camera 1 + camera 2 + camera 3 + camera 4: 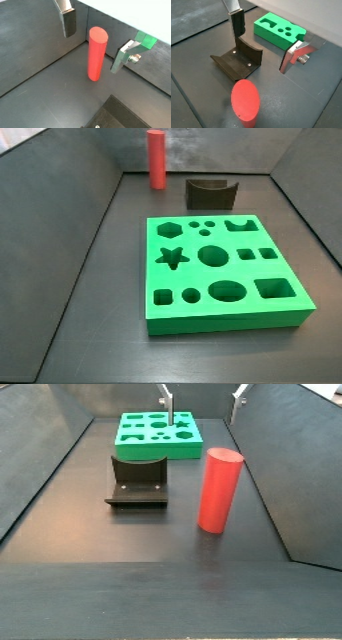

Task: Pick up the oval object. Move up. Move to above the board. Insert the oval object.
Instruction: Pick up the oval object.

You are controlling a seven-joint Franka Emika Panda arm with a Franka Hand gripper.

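Claw (93,42) hangs wide above and to one side of the upright oval object (96,54), apart from it. Dark tabletop (94,288) lies walled; the board (221,274) sits well apart.

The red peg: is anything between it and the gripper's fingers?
Nothing visible. The oval object stands upright on the floor, alone, and the open gripper hangs above it, off to one side. The fixture stands apart from it.

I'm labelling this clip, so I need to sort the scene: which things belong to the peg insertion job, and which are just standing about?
Belongs to the job:
- oval object, upright red peg on the floor, not held
- board, green, with cut-out holes
- gripper, open, above and off to one side of the peg, not touching

Just standing about:
- fixture, dark bracket between peg and board
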